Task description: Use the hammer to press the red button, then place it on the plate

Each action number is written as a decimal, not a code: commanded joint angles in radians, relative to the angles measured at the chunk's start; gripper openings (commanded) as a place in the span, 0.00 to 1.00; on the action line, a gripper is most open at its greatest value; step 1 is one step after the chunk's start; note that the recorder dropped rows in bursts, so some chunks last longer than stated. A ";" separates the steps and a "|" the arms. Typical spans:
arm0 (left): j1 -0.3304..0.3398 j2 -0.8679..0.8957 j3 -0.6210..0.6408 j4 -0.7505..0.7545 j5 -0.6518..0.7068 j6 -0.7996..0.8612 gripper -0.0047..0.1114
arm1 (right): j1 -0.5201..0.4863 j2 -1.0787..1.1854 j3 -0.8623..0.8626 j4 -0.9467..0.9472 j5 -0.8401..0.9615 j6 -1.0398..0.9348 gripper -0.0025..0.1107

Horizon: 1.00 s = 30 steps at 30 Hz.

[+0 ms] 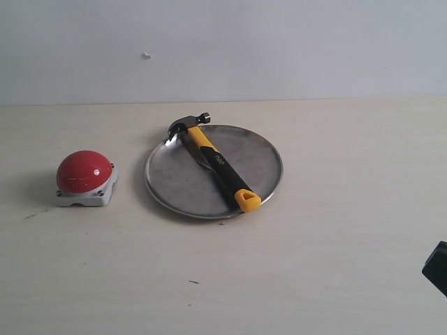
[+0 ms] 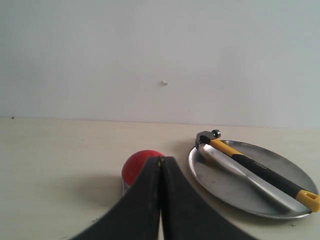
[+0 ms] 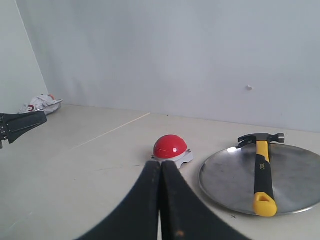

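The hammer (image 1: 215, 163) lies across the silver plate (image 1: 260, 155), its dark head over the far-left rim and its yellow handle end at the near rim. The red button (image 1: 84, 171) on its grey base stands on the table left of the plate. In the left wrist view my left gripper (image 2: 161, 161) is shut and empty, with the red button (image 2: 137, 165) partly hidden behind it and the hammer (image 2: 250, 163) on the plate (image 2: 225, 185) beyond. My right gripper (image 3: 160, 164) is shut and empty, well short of the button (image 3: 170, 146), hammer (image 3: 263, 170) and plate (image 3: 225, 180).
A dark piece of the right arm (image 1: 436, 269) shows at the exterior view's right edge. The right wrist view catches the left gripper (image 3: 22, 125) at its edge and crumpled cloth (image 3: 42, 103) by the wall. Pale tabletop (image 1: 279, 279) surrounds the objects.
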 commanded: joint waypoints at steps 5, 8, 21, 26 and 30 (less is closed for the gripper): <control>0.003 -0.007 -0.001 0.008 -0.003 0.005 0.04 | -0.013 -0.014 0.001 -0.012 0.008 -0.027 0.02; 0.003 -0.007 -0.001 0.008 -0.003 0.005 0.04 | -0.104 -0.051 0.001 -0.055 0.008 -0.027 0.02; 0.003 -0.007 -0.001 0.008 -0.001 0.007 0.04 | -0.490 -0.064 0.027 -0.113 0.067 -0.042 0.02; 0.003 -0.007 -0.001 0.008 -0.001 0.007 0.04 | -0.490 -0.064 0.027 -0.115 0.072 -0.042 0.02; 0.003 -0.007 -0.001 0.008 -0.001 0.007 0.04 | -0.490 -0.064 0.027 -0.111 0.106 -0.042 0.02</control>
